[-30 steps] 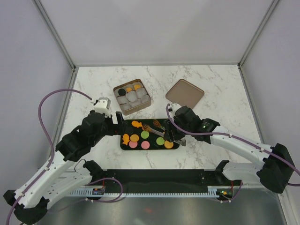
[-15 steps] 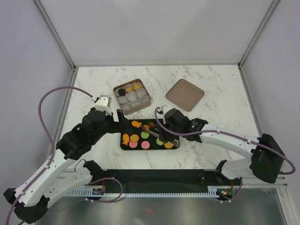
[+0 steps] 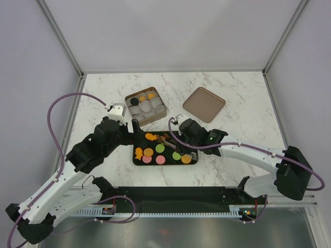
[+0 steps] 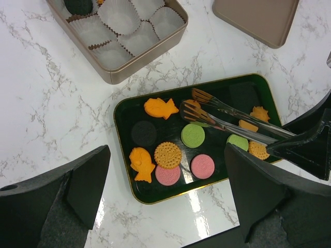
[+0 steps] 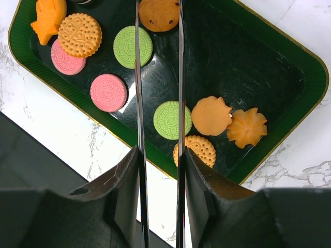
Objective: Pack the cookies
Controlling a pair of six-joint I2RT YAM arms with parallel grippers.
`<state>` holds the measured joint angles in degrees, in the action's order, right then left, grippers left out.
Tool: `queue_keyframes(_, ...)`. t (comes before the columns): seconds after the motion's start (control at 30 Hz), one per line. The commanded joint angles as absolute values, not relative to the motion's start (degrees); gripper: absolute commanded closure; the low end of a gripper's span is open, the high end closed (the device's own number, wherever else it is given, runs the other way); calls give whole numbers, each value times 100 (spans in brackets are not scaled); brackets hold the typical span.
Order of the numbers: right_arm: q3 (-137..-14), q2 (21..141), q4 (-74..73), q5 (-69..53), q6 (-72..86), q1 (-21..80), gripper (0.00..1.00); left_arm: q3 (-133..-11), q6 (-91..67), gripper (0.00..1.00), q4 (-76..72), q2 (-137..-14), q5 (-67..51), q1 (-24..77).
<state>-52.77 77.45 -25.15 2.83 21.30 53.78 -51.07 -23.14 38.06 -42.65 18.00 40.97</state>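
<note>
- Most of the cookies lie in the green tray: orange, green and pink discs, plus 2 orange fish.
- A few more sit in the far cups of the tin, 1 of them black.
- The right gripper pinches metal tongs, its fingers pressed on the 2 arms. The tong tips flank an orange disc.
- The left gripper hangs spread wide over the tray's left end, holding nothing.
- The lid lies apart on the marble.

Tongs above green tray
</note>
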Motion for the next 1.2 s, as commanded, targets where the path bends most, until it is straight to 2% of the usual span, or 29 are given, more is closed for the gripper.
queue_keyframes(0.0, -5572, 7726, -2557, 369, 2030, 5414, 62, -5317, -2101, 0, 3507, -4280, 1960, 4105)
queue_keyframes(0.43, -6371, 7215, -2953, 456, 1960, 5396, 63, -5572, -2083, 0, 3507, -4210, 1863, 4105)
queue_keyframes(0.63, -7495, 8400, -2426, 413, 1855, 5274, 63, -5809, -2206, 0, 3568, -4140, 1960, 4113)
queue_keyframes(0.87, -9208, 10569, -2074, 448, 1758, 5142, 64, -6152, -2285, 0, 3858, -4008, 2030, 4113)
queue_keyframes(0.97, -9649, 11133, -2066, 448, 1767, 5124, 64, -6223, -2285, 0, 4007, -3946, 2065, 4113)
queue_keyframes(1.17, -9967, 11531, -2030, 668, 1819, 5124, 64, -6223, -2303, 0, 4113, -3876, 2109, 4105)
